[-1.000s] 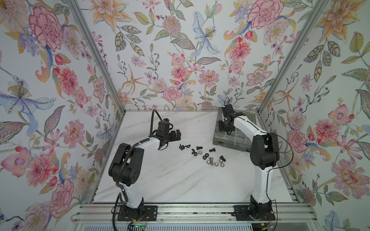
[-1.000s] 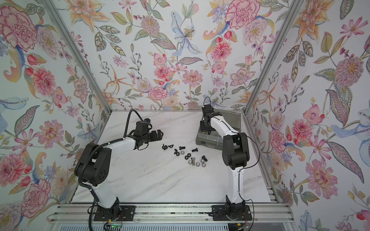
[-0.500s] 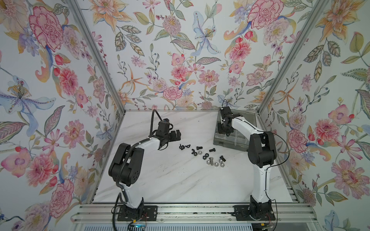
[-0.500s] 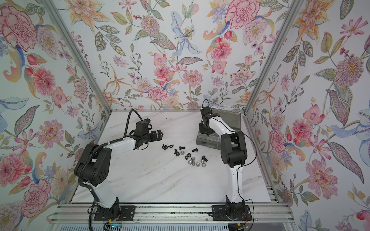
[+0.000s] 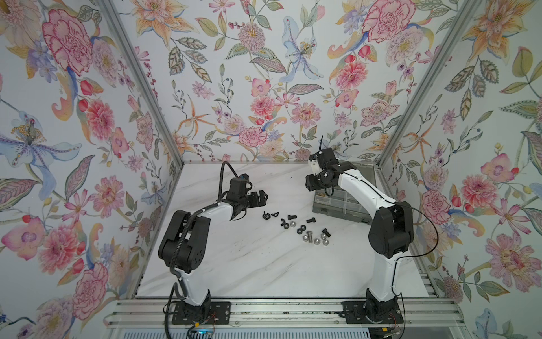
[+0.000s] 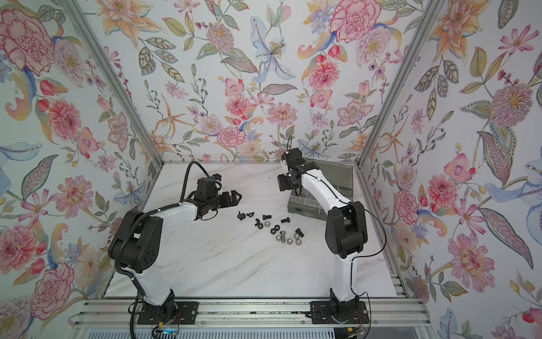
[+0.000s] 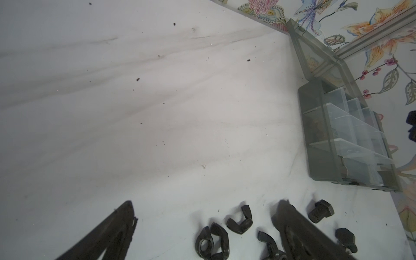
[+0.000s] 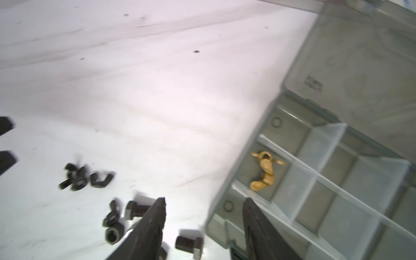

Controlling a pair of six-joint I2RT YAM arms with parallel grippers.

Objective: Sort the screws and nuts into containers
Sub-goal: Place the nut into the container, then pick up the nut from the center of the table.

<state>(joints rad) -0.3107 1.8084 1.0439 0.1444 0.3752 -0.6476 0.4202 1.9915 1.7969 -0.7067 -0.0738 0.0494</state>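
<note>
**Top views.** Both show my left gripper (image 5: 262,197) with jaws spread wide, gripping nothing, low over the table (image 5: 234,264). Loose screws (image 5: 311,219) and nuts (image 5: 317,241) lie scattered just past its tips, trailing toward my right arm's side. My right gripper (image 5: 310,184) hangs by the box (image 5: 337,207), at the corner nearest the scatter. Its jaw gap is unreadable from here. The lid (image 5: 362,173) is open behind it. The compartment contents are too small to tell.

**Left wrist.** My fingers (image 7: 117,227) are far apart. Between them on the table lie black wing nuts (image 7: 239,219). Outside one finger is a black screw (image 7: 320,210). The box (image 7: 319,139) is well ahead and off to that same side, lid (image 7: 315,56) raised. Clear dividers (image 7: 351,126) show, but the contents are murky through the grey wall.

**Right wrist, blurred.** My fingers (image 8: 153,225) stand apart with nothing between them. One tip lines up with the box rim (image 8: 225,202), the other is over bare table. Just ahead of the tips, an edge compartment (image 8: 247,167) holds brass wing nuts (image 8: 265,167). Only this view shows them. More screws (image 8: 135,209) lie beside the table-side finger.
</note>
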